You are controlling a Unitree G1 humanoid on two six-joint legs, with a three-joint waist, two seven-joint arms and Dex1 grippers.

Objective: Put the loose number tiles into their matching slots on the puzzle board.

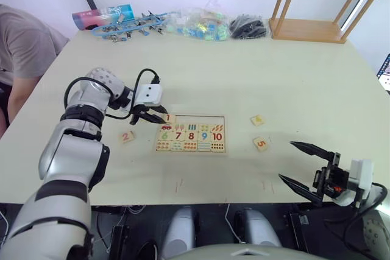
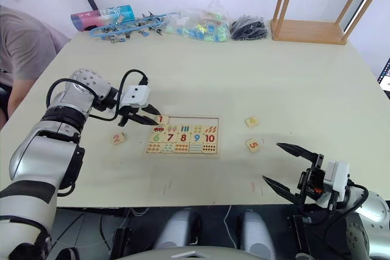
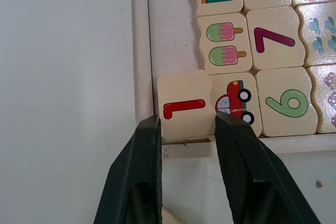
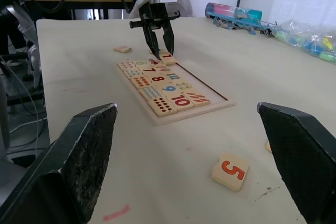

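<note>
The left gripper (image 1: 159,115) sits over the puzzle board (image 1: 191,133)'s upper-left corner, its fingers (image 3: 140,166) straddling the red 1 tile (image 3: 184,106), blocking approach there. Bare table (image 1: 256,83) lies open across the centre of the frame. At right, the 4 tile (image 1: 258,120) and 5 tile (image 1: 261,144) lie apart, reachable from all sides. Clutter (image 1: 183,24) and an upturned stool (image 1: 311,13) line the top edge.

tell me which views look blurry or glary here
Right wrist view: the right gripper's fingers loom out of focus, while the orange 5 tile is sharp. Left wrist view: the red 1 tile is crisp, no glare. Eye views: even light, soft shadows.
</note>
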